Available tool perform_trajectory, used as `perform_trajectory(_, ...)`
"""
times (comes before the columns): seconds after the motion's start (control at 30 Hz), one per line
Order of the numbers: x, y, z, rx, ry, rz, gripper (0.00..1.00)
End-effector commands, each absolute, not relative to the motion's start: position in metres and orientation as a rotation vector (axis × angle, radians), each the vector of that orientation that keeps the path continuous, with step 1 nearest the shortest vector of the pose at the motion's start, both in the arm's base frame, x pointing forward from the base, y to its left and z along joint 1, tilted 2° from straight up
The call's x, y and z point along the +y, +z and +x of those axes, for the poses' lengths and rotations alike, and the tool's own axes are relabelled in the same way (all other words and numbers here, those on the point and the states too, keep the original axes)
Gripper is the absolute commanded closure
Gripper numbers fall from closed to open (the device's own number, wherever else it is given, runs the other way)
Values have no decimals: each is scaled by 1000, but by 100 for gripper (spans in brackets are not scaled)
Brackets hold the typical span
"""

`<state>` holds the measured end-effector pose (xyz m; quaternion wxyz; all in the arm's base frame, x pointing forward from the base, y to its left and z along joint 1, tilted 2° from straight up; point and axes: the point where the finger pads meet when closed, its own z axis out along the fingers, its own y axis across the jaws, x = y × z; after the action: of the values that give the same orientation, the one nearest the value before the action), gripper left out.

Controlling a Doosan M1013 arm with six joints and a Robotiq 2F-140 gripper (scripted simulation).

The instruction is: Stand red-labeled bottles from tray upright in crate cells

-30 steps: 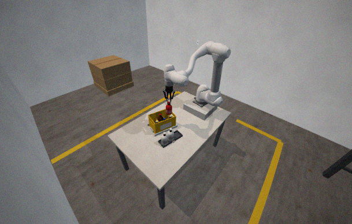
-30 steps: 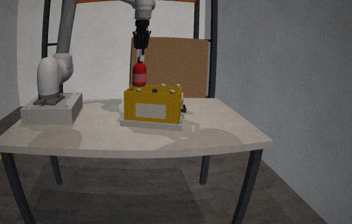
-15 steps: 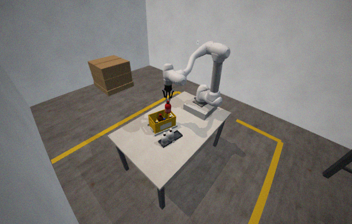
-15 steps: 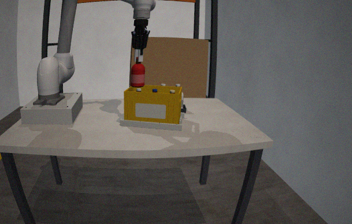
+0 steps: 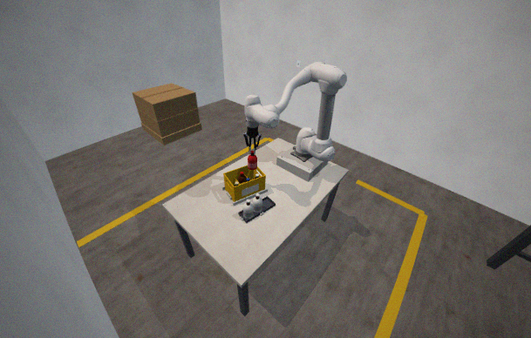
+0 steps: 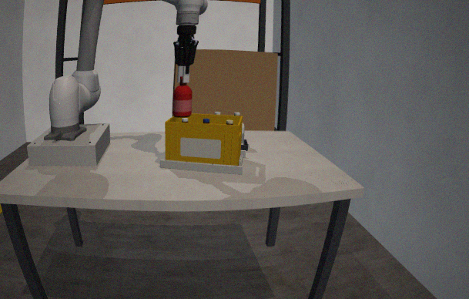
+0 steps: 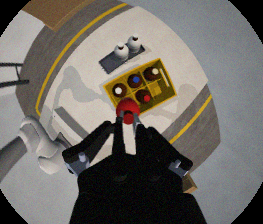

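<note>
My gripper is shut on the neck of a red-labeled bottle. The bottle hangs upright, its base at about rim height over the back corner of the yellow crate. Several bottles stand in the crate, their caps showing: white, blue and red ones in the wrist view. Two white-capped bottles stand upright on the dark tray beside the crate.
The crate and tray sit on a white table. The arm's base block stands on the table's far end. A cardboard box stands on the floor beyond.
</note>
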<state>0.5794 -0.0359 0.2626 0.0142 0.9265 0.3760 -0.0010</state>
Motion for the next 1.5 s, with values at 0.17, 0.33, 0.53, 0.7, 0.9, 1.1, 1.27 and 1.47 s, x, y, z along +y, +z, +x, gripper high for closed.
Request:
perform_trajectory(0.17, -41, 263, 578, 1171, -3, 2885, 100)
perform_trajectory(0.33, -44, 263, 578, 1171, -3, 2885, 100)
perform_trajectory(0.53, -47, 263, 577, 1171, -3, 2885, 100)
perform_trajectory(0.7, -48, 263, 577, 1171, -3, 2885, 100)
perform_trajectory(0.9, -50, 263, 576, 1171, -3, 2885, 100)
perform_trajectory(1.1, -51, 263, 576, 1171, -3, 2885, 100)
perform_trajectory(1.27, -51, 263, 576, 1171, -3, 2885, 100)
perform_trajectory(1.47, -51, 263, 576, 1171, -3, 2885, 100)
